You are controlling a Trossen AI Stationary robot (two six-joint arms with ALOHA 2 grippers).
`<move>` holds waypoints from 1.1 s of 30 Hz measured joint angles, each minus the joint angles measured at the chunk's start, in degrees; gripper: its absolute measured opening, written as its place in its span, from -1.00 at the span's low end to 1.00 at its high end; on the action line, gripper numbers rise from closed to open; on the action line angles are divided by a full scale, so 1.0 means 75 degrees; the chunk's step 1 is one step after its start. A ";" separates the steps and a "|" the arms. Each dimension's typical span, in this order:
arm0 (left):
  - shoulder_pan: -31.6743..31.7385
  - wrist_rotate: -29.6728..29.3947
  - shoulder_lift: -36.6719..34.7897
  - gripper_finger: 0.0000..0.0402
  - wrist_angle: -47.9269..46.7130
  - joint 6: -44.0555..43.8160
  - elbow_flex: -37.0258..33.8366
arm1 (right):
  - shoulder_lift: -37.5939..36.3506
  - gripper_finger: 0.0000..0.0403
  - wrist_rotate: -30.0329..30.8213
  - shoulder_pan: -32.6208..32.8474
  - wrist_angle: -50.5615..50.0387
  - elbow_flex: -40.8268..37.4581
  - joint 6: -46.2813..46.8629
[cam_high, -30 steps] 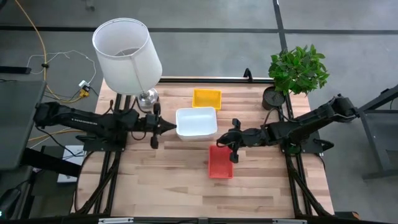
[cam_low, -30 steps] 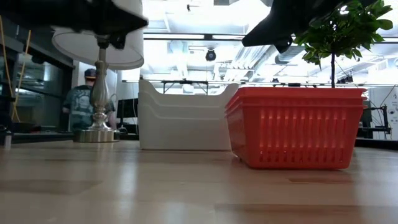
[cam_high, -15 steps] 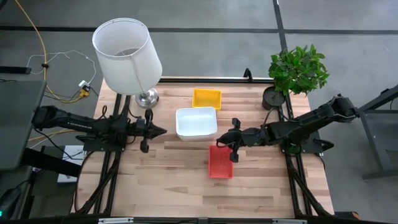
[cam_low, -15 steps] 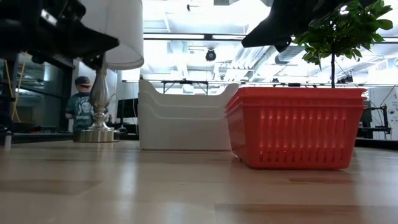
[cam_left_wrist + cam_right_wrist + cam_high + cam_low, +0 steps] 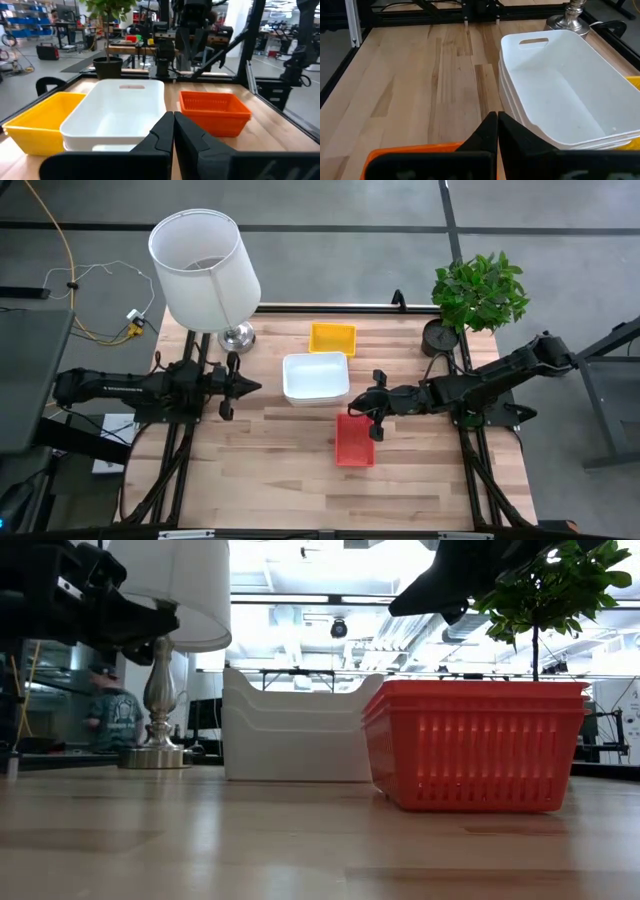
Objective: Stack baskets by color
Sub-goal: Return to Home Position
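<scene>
Three stacks of baskets rest by their bottoms on the wooden table: yellow [image 5: 332, 338] at the far side, white [image 5: 316, 377] in the middle, red [image 5: 355, 439] nearer. The white stack [image 5: 295, 730] and the red stack [image 5: 475, 745] show nested rims in the low view. My left gripper [image 5: 256, 387] is shut, level, left of the white stack and apart from it; it points at the white stack [image 5: 120, 107]. My right gripper [image 5: 352, 408] is shut, hanging above the red stack's far end, between red and white [image 5: 565, 95].
A lamp with a white shade [image 5: 205, 268] and a metal base [image 5: 237, 336] stands at the far left corner. A potted plant [image 5: 478, 292] stands at the far right corner. Bare wood lies along the near side [image 5: 270, 480]. A person [image 5: 100, 715] moves in the room behind.
My left gripper has drawn back from the white stack toward the table's left edge and sunk lower, staying shut and level. The baskets and my right arm have kept still. The person behind the table has walked a little to the left.
</scene>
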 joint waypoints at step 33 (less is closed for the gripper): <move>0.0052 0.0484 -0.2758 -1.00 -0.2380 -0.0416 0.0023 | -0.0164 -1.00 -0.0007 -0.0060 -0.0554 -0.0031 0.0253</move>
